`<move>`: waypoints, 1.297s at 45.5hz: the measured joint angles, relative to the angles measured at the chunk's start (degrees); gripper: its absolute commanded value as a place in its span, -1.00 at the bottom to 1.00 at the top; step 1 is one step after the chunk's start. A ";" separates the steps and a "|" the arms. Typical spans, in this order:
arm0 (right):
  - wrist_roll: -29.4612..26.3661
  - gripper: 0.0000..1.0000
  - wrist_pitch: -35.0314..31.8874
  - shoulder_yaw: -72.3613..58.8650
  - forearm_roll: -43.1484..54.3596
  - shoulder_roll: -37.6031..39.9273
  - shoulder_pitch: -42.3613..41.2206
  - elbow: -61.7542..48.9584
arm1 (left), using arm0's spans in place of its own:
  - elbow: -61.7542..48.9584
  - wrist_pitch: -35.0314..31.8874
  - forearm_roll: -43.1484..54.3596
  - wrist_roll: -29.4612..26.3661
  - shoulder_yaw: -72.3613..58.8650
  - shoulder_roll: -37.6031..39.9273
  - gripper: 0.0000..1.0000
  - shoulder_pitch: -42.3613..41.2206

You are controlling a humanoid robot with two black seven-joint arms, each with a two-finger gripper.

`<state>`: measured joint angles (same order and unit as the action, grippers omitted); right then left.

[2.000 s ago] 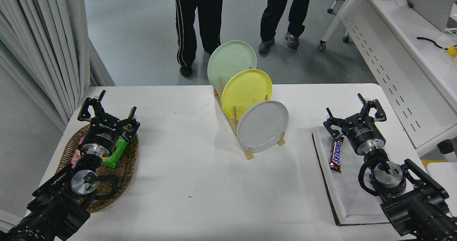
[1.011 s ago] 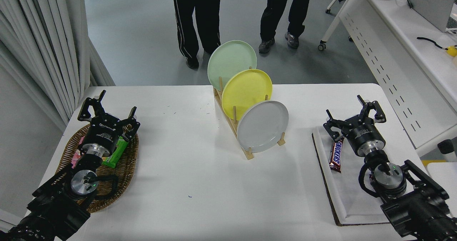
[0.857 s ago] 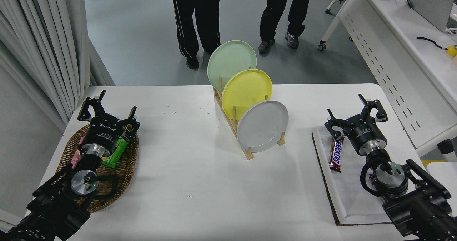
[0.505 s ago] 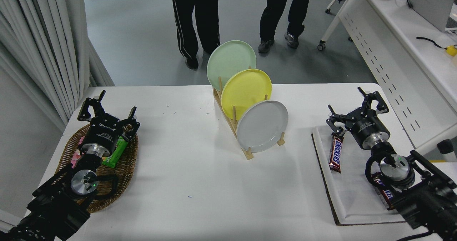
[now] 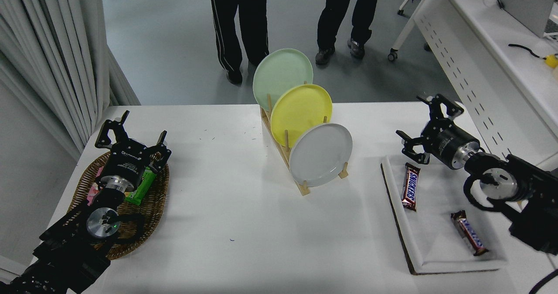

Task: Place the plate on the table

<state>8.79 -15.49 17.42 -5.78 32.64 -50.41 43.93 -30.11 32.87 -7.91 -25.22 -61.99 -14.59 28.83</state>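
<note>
Grey plate parked on edge in the front slot of the wooden rack, dead centre of the table, nothing gripping it yet. Face aimed toward 4 o'clock, tipped back a bit onto the yellow plate behind, which sits in front of the pale green plate at 12. No real long axis on a round thing, but the disc's edge line runs roughly 2 to 8 across the rack.

Right gripper hanging at 3 o'clock, well apart from the plate, fingers spread wide, holding nothing. Left gripper parked at 9 over the wicker basket, fingers also apart.

Could go wrong easily: thin rim, slick-looking surface, so probably a slip on the pinch. Also pulling sideways instead of up likely snags a peg and drags the rack, or knocks the yellow one over. Also worth watching the tray with candy bars right under the approach path.
</note>
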 measured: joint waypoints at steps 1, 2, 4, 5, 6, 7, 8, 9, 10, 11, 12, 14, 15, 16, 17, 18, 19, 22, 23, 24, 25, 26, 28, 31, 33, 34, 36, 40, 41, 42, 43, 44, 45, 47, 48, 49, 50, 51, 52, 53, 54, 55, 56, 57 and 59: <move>0.00 0.99 -0.02 -0.93 0.01 0.59 -0.63 0.52 | 0.00 0.00 0.00 0.00 0.00 0.00 1.00 0.00; 0.00 0.99 -0.06 -2.30 0.00 1.43 -1.46 1.34 | 0.00 0.00 0.00 0.00 0.00 0.00 1.00 0.00; -0.01 0.99 -0.13 -3.97 0.01 2.58 -2.61 2.46 | 0.00 0.00 0.00 0.00 0.00 0.00 1.00 0.00; 0.00 0.99 -0.16 -5.12 0.03 3.44 -3.41 3.26 | 0.00 0.00 0.00 0.00 0.00 0.00 1.00 0.00; -0.01 0.99 -0.17 -5.83 0.04 4.05 -3.92 3.78 | 0.01 0.00 0.00 0.00 0.00 0.00 1.00 0.00; -0.01 0.99 -0.19 -6.52 0.04 4.65 -4.41 4.32 | 0.01 0.00 0.00 0.00 0.00 0.00 1.00 0.00; 0.00 0.99 -0.21 -7.52 0.05 5.49 -5.14 5.09 | 0.01 0.00 0.00 0.00 0.00 0.00 1.00 0.00; 0.00 0.99 -0.25 -8.16 0.04 6.03 -5.64 5.62 | 0.02 0.00 0.00 0.00 0.00 0.00 1.00 0.00; 0.00 0.99 -0.27 -8.84 0.04 6.54 -6.14 6.13 | 0.02 0.00 0.00 0.00 0.00 0.00 1.00 0.00; -0.01 0.99 -0.28 -9.61 0.04 7.08 -6.69 6.65 | 0.02 0.00 0.00 0.00 0.00 0.00 1.00 0.00; 0.00 0.99 -0.30 -10.69 0.05 7.79 -7.47 7.29 | 0.02 0.00 0.00 0.00 0.00 0.00 1.00 0.00; 0.00 0.99 -0.32 -12.03 0.06 8.61 -8.51 8.03 | 0.02 0.00 0.00 0.00 0.00 0.00 1.00 0.00; 0.00 0.99 -0.32 -13.07 0.06 9.14 -9.32 8.51 | 0.02 0.00 0.00 0.00 0.00 0.00 1.00 0.00; 0.00 0.99 -0.33 -13.73 0.05 9.48 -9.84 8.84 | 0.02 0.00 0.00 0.00 0.00 0.00 1.00 0.00; 0.00 0.99 -0.35 -14.41 0.06 9.79 -10.40 9.14 | 0.02 0.00 0.00 0.00 0.00 0.00 1.00 0.00; 0.00 0.99 -0.36 -15.15 0.06 10.10 -10.99 9.45 | 0.02 0.00 0.00 0.00 0.00 0.00 1.00 0.00; 0.00 0.99 -0.37 -16.13 0.07 10.48 -11.70 9.83 | 0.02 0.00 0.00 0.00 0.00 0.00 1.00 0.00; -0.10 0.99 -0.40 -18.04 0.05 11.12 -13.13 10.59 | 0.02 0.00 0.00 0.00 0.00 0.00 1.00 0.00; -0.16 0.99 -0.40 -18.51 0.05 11.27 -13.48 10.77 | 0.02 0.00 0.00 0.00 0.00 0.00 1.00 0.00; -0.24 0.99 -0.41 -18.94 0.06 11.40 -13.85 10.93 | 0.02 0.00 0.00 0.00 0.00 0.00 1.00 0.00; -0.40 0.99 -0.42 -19.59 0.05 11.58 -14.38 11.15 | 0.02 0.00 0.00 0.00 0.00 0.00 1.00 0.00; -0.54 0.99 -0.43 -20.00 0.05 11.67 -14.70 11.30 | 0.02 0.00 0.00 0.00 0.00 0.00 1.00 0.00; -1.14 0.99 -0.47 -20.86 0.02 11.83 -15.35 11.70 | 0.02 0.00 0.00 0.00 0.00 0.00 1.00 0.00; -2.19 0.99 -0.49 -21.75 0.00 11.96 -16.11 12.19 | 0.02 0.00 0.00 0.00 0.01 0.00 1.00 0.00; -3.28 0.99 -0.50 -22.32 -0.04 11.98 -16.65 12.61 | 0.02 0.00 0.00 0.00 0.01 0.00 1.00 0.00; -3.77 0.99 -0.52 -22.51 -0.04 11.96 -16.83 12.79 | 0.02 0.00 0.00 0.00 0.01 0.00 1.00 0.00; -5.01 0.99 -0.53 -22.90 -0.08 11.72 -17.22 13.24 | 0.02 0.00 0.00 0.00 0.01 0.00 1.00 0.00; -7.50 0.99 -0.55 -23.18 -0.29 10.90 -17.83 14.01 | 0.02 0.00 0.00 0.00 0.02 0.00 1.00 0.00; -8.06 0.99 -0.53 -23.18 -0.36 10.68 -17.96 14.12 | 0.02 0.00 0.00 0.00 0.02 0.00 1.00 0.00; -8.93 0.99 -0.43 -23.18 -0.50 10.30 -18.15 14.27 | 0.02 0.00 0.00 0.00 0.02 0.00 1.00 0.00; -9.48 0.99 -0.37 -23.18 -0.59 10.00 -18.27 14.37 | 0.02 0.00 0.00 0.00 0.02 0.00 1.00 0.00; -10.10 0.99 -0.29 -23.14 -0.73 9.65 -18.36 14.48 | 0.02 0.00 0.00 0.00 0.02 0.00 1.00 0.00; -10.71 0.99 -0.22 -23.03 -0.87 9.27 -18.44 14.56 | 0.02 0.00 0.00 0.00 0.02 0.00 1.00 0.00; -12.01 0.99 0.01 -22.61 -1.13 8.34 -18.58 14.70 | 0.02 0.00 0.00 0.00 0.02 0.00 1.00 0.00; -12.44 0.99 0.11 -22.42 -1.22 7.94 -18.63 14.74 | 0.02 0.00 0.00 0.00 0.02 0.00 1.00 0.00; -13.05 0.99 0.40 -22.15 -1.33 7.29 -18.67 14.79 | 0.02 0.00 0.00 0.00 0.02 0.00 1.00 0.00; -13.39 0.99 0.62 -22.01 -1.39 6.84 -18.68 14.82 | 0.01 0.00 0.00 0.00 0.02 0.00 1.00 0.00; -13.83 0.99 1.05 -21.82 -1.51 6.22 -18.69 14.88 | 0.01 0.00 0.00 0.00 0.01 0.00 1.00 0.00; -14.10 0.99 1.39 -21.70 -1.56 5.77 -18.70 14.91 | 0.01 0.00 0.00 0.00 0.01 0.00 1.00 0.00; -14.37 0.99 1.82 -21.59 -1.60 5.30 -18.70 14.91 | 0.00 0.00 0.00 0.00 0.01 0.00 1.00 0.00; -14.73 0.99 2.55 -21.40 -1.68 4.65 -18.71 14.91 | 0.00 0.00 0.00 0.00 0.01 0.00 1.00 0.00; -14.93 0.99 3.01 -21.30 -1.72 4.22 -18.71 14.91 | 0.00 0.00 0.00 0.00 0.01 0.00 1.00 0.00; -15.12 0.99 3.50 -21.20 -1.77 3.80 -18.72 14.89 | 0.00 0.00 0.00 0.00 0.01 0.00 1.00 0.00; -15.38 0.99 4.24 -21.02 -1.81 3.25 -18.72 14.85 | 0.00 0.00 0.00 0.00 0.01 0.00 1.00 0.00; -15.66 0.99 5.20 -20.82 -1.86 2.52 -18.72 14.74 | 0.00 0.00 0.00 0.00 0.01 0.00 1.00 0.00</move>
<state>-6.87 -10.29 -3.40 -7.64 35.16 -69.13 58.66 -30.11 32.87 -7.91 -25.22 -61.98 -14.59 28.83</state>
